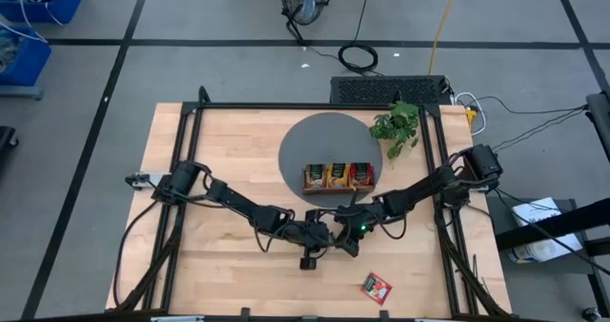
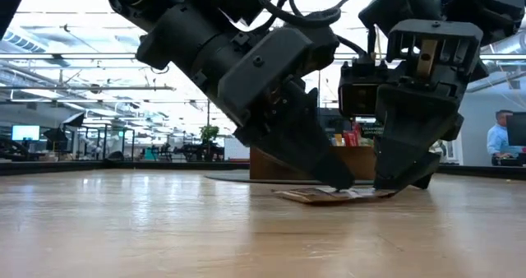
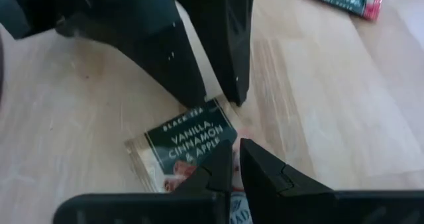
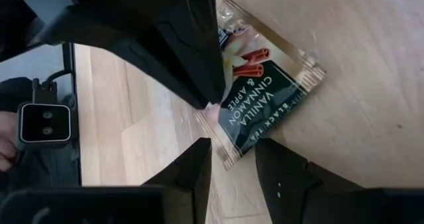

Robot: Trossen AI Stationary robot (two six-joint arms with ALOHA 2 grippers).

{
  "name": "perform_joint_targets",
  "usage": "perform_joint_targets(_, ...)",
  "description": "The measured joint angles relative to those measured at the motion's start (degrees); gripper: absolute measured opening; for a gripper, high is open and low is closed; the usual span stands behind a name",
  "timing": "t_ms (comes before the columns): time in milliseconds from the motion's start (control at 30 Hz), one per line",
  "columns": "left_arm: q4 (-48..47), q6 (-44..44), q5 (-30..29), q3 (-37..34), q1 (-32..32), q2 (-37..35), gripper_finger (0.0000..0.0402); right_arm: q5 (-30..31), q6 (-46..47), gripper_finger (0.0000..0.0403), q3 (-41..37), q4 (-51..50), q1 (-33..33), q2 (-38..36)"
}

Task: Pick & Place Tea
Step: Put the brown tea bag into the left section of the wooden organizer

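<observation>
Two sachets left out: vanilla-cinnamon sachet flat, left gripper pressed together on it, right gripper parted astride (red sachet untouched); tray stocked.

A pale wooden table was seen; a round grey mat lay at twelve o'clock, a red square tea sachet at five.

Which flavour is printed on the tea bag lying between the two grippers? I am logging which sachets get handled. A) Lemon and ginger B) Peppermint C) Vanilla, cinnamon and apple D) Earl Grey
C: the tea bag on the table carries a dark label reading vanilla, cinnamon and apple.
</observation>
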Motion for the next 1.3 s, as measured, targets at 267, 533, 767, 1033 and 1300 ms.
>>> perform_joint_targets(267,1.00,0.69,-0.02,0.00,0.04,0.00,0.0035,2.47,-2.12,0.0109,-0.02,-0.15,0.00,0.04)
perform_joint_targets(533,-6.70,0.99,0.31,0.15,-0.74,-3.87,0.0035,3.39,-2.53,0.0109,-0.07,-0.15,0.03,0.07)
perform_joint_targets(767,-20.98,-2.62,0.51,0.14,-5.09,-6.96,0.0035,3.38,-3.51,0.0109,-0.11,-0.14,0.02,0.11)
perform_joint_targets(1033,-16.99,-1.99,-0.20,0.22,-4.34,-4.17,0.0035,3.25,-3.36,0.0109,-0.11,0.01,-0.46,0.15)
perform_joint_targets(1300,-16.52,-1.81,-0.26,0.21,-1.49,-3.85,0.0035,3.16,-4.38,0.0109,-0.11,0.07,-1.21,0.15)
